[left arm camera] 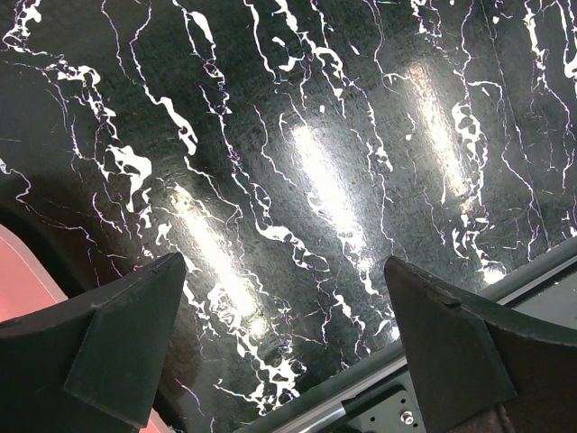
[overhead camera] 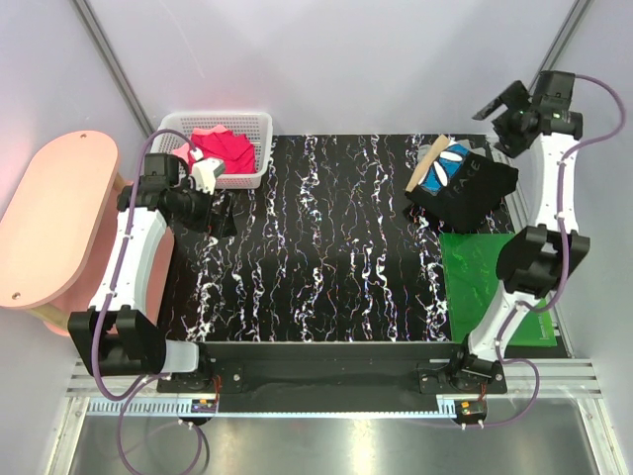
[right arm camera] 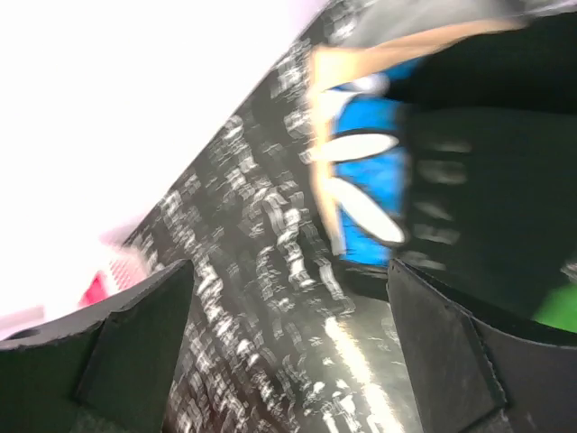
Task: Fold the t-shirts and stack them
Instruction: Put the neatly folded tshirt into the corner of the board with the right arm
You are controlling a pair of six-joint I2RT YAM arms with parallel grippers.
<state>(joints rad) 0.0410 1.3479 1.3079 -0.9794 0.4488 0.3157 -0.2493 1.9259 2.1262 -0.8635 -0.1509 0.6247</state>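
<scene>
Marbled table (overhead camera: 316, 228): black tee (overhead camera: 473, 188) near right tool (overhead camera: 499, 107), apart.

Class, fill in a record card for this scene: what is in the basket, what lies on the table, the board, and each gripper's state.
Basket: white mesh, far left of the table, holding red and pink t-shirts
Black t-shirt: compact heap, far right, blue-and-white print showing
Tan fabric: showing at the black t-shirt's far-left edge
Green board: flat, near right, in front of the black t-shirt
Left gripper: open, empty, over bare table
Right gripper: open, empty, raised
</scene>
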